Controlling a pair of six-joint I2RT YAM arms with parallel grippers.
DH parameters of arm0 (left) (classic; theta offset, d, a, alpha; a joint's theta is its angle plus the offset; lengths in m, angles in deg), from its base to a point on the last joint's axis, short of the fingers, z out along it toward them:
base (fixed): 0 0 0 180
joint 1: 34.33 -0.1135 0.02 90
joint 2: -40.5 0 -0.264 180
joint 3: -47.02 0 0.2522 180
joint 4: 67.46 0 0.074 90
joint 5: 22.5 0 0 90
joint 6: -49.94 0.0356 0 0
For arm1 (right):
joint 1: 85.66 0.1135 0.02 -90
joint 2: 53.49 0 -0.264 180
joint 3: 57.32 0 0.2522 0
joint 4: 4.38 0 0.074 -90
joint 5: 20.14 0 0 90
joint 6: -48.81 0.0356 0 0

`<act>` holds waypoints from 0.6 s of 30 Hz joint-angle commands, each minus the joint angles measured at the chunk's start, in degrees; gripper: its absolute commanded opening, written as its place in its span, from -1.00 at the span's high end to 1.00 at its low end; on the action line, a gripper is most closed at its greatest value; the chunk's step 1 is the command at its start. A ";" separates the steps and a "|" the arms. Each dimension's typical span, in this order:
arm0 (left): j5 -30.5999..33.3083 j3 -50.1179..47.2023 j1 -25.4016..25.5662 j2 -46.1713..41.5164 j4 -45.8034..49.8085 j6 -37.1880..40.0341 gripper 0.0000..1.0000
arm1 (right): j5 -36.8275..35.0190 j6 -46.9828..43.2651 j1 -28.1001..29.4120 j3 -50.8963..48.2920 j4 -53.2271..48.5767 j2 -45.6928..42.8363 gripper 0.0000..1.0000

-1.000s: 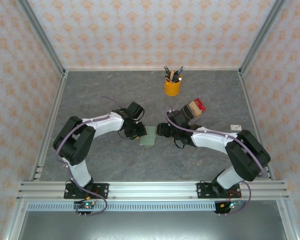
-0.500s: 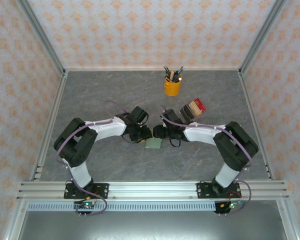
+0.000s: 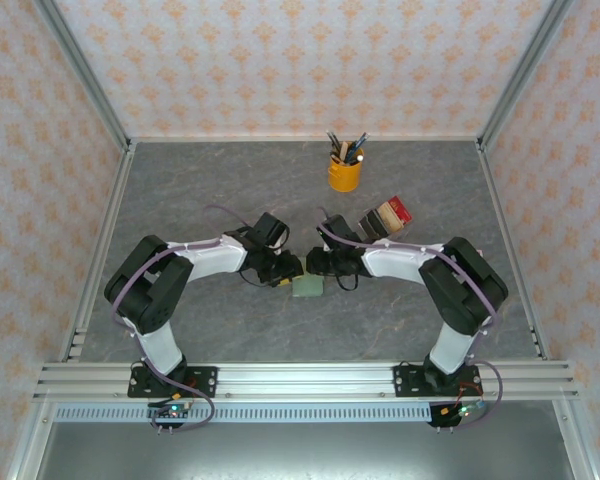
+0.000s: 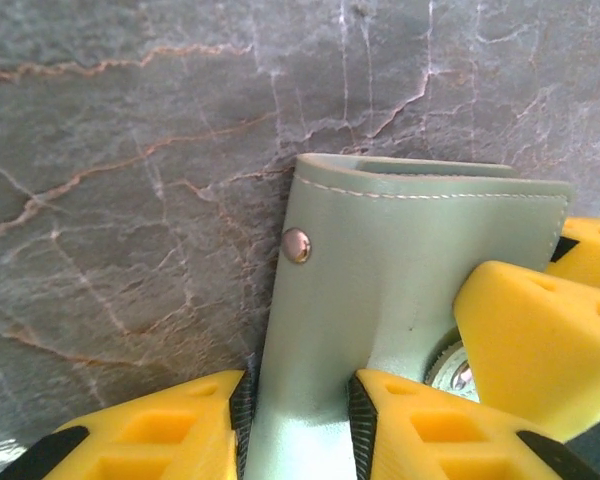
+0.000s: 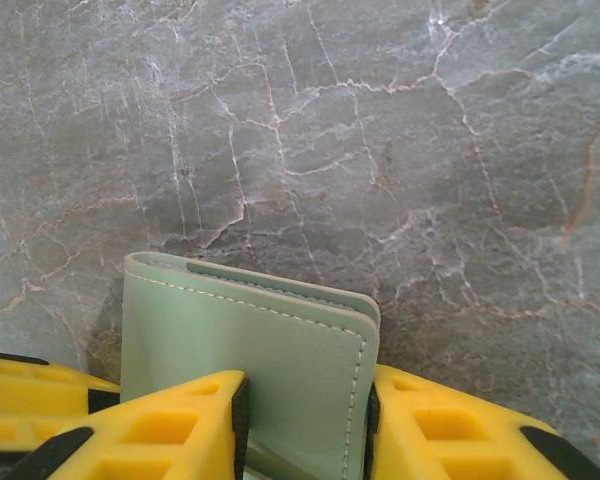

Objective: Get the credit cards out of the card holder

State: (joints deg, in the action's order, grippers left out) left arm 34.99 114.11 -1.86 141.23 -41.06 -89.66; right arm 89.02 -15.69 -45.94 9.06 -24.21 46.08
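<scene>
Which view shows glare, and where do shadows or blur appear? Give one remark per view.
Left wrist: the snap on the card holder glints; the near yellow jaws look slightly soft. Right wrist: a soft shadow on the table hugs the holder's far edge. Top external: even light, faint shadows beneath the arms.

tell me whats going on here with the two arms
Both arms reach in to a small green wallet near the middle of the table. The left gripper reaches around it from one side and the right gripper from the other, with the left one still part open. The wallet is folded, with no card pulled out yet.
</scene>
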 commanded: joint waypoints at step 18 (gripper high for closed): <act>-3.89 -5.23 -0.48 -4.43 -10.78 -0.66 0.72 | -0.85 -0.05 -0.61 -5.72 3.66 -6.52 0.09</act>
State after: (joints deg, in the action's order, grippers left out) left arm 30.44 109.36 -2.91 138.67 -49.80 -91.04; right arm 90.16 -14.80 -46.81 5.21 -21.28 43.04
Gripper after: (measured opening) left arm 0.152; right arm 0.444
